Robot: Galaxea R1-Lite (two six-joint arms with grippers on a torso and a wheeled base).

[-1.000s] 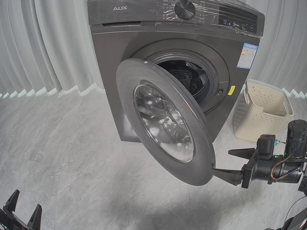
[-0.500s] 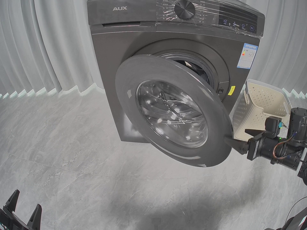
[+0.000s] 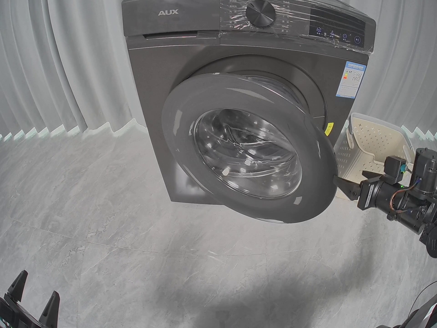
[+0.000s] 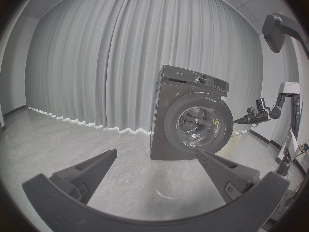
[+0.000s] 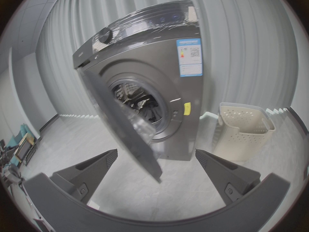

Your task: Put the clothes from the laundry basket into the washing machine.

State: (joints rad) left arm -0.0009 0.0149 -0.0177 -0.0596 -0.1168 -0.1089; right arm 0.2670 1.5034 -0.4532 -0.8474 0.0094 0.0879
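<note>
Dark clothes [image 5: 141, 105] lay inside the drum of the washing machine [image 3: 182, 69], behind its half-open door [image 3: 248, 149]. The right hand [image 5: 154, 152], fingers apart, sat at the door's free edge, outside the drum and apart from the clothes, with the laundry basket [image 3: 373, 142] on the floor just beside the machine. The left hand [image 3: 38, 284] hung low over the floor, fingers apart, well away from the machine.

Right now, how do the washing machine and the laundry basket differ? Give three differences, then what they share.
The washing machine is dark grey and solid-panelled; the laundry basket is cream and perforated. The machine stands much taller than the basket. Dark clothes lie inside the machine; none show in the basket. Both stand on the floor.
</note>
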